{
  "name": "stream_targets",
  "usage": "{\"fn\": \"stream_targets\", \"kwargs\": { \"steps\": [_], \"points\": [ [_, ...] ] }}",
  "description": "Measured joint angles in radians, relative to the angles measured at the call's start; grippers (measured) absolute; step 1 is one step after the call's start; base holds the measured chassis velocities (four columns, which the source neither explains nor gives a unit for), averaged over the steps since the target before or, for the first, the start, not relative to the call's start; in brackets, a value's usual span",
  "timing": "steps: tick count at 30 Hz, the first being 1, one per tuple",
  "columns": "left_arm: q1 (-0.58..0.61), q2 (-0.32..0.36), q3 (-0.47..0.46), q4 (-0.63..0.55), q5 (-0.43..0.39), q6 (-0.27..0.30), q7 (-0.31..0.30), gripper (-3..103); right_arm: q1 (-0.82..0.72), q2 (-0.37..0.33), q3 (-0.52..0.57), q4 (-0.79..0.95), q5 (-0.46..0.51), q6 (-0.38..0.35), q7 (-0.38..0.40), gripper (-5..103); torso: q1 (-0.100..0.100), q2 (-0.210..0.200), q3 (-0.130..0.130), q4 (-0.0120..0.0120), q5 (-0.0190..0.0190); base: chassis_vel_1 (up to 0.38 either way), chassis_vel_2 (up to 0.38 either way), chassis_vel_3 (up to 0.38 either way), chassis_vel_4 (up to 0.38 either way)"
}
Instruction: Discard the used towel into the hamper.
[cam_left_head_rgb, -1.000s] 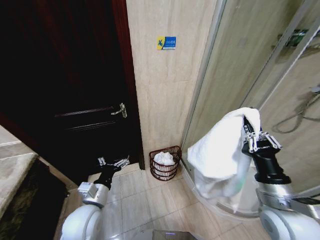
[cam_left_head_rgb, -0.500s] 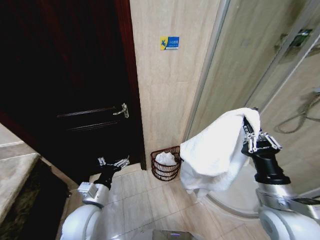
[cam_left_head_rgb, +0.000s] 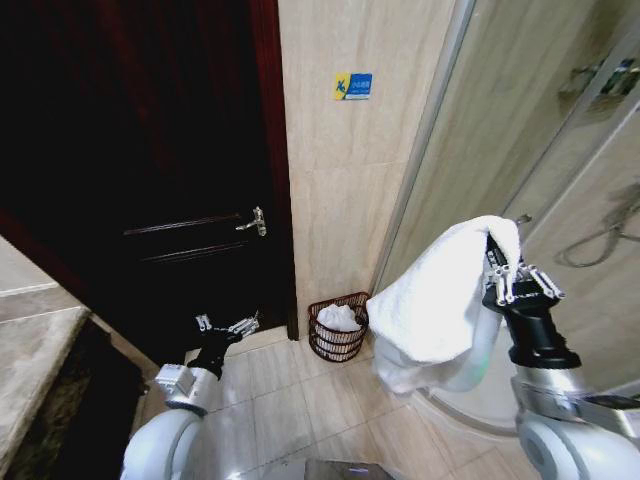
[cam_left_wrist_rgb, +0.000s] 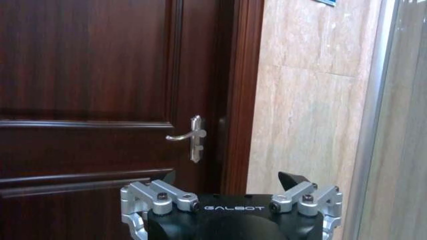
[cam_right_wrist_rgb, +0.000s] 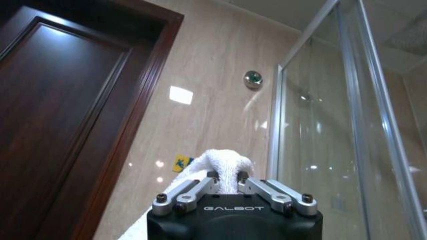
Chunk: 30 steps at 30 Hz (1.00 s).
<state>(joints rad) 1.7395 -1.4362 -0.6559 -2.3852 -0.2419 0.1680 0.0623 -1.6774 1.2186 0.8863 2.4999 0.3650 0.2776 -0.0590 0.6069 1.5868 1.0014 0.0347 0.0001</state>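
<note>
Door (cam_left_head_rgb: 150, 170) of dark wood takes the biggest part of the head view, with a metal handle (cam_left_head_rgb: 254, 222) on it, and to its right stands a beige tiled wall (cam_left_head_rgb: 340, 200) with a small blue sign (cam_left_head_rgb: 355, 86), then the glass shower screen (cam_left_head_rgb: 520, 150). On the tiled floor (cam_left_head_rgb: 290, 400), at the foot of that wall and just beside the door frame, stands the hamper (cam_left_head_rgb: 338, 328), a round dark wire basket with something white already inside. The white towel (cam_left_head_rgb: 440, 300) hangs in a long fold from the right gripper (cam_left_head_rgb: 498, 252), which is held high on the right side, its fingers pressed together on the top edge of the cloth, as the right wrist view also shows. The towel's long axis goes down. The hamper lies lower, farther forward and to the left of this gripper, well apart from it, so I judge the coming move must carry the towel forward, leftward and down over the basket's mouth. The left gripper (cam_left_head_rgb: 226, 324) is low near the door, its fingers standing apart and holding nothing; it is nearer to the hamper, but the towel is with the right arm.
</note>
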Motion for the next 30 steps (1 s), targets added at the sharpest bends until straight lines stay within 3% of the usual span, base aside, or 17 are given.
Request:
{"fn": "stream_targets", "kwargs": {
  "steps": [30],
  "points": [
    [0.000,0.000,0.000,0.000,0.000,0.000,0.000,100,0.003,-0.005,-0.009,0.000,0.020,0.025,0.022,8,0.000,0.000,0.000,0.0000,0.0002,0.083,0.084,-0.083,-0.077]
  ]
}}
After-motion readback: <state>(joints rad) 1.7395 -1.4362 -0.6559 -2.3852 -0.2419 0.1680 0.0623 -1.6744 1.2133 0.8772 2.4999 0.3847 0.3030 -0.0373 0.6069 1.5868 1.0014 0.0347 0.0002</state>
